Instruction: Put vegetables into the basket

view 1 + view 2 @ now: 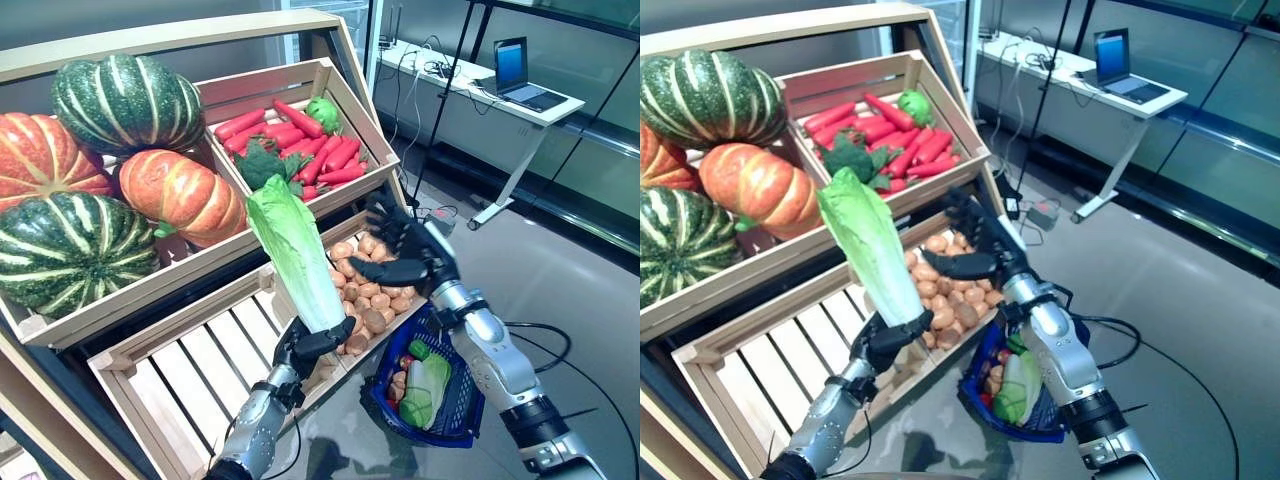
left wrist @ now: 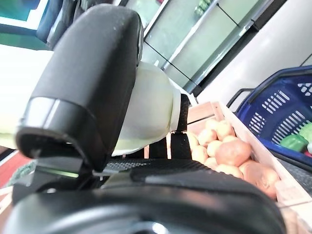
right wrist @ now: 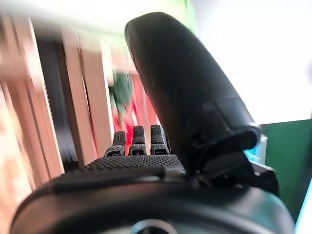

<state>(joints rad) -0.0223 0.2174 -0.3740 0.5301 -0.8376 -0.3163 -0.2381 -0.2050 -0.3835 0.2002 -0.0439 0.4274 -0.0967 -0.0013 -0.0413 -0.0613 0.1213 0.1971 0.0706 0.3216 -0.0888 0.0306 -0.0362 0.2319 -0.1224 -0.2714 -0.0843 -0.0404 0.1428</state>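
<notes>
we see a wooden produce stand filling the left of the head views, tiered in slatted crates. its largest crate holds pumpkins, striped green and orange, piled together. below it lies an empty slatted crate. at the upper right of the stand a crate of carrots also carries a broccoli head and a small green vegetable at its far corner. under that, a crate of potatoes sits at the stand's lower right corner.

beyond the stand, well apart, a white desk carries an open laptop.

the blue basket stands below our right forearm, just beside the potato crate's corner, and already holds a pale green cabbage and some small round pieces.

the long lettuce stands upright over the gap between the empty crate and the potatoes, its leafy top reaching up to the carrot crate. our left hand has its fingers and thumb wrapped round the pale base of the lettuce; the left wrist view shows the thumb pressed against that stem.

our right hand hovers above the potatoes with fingers spread and straight, gripping nothing.
</notes>
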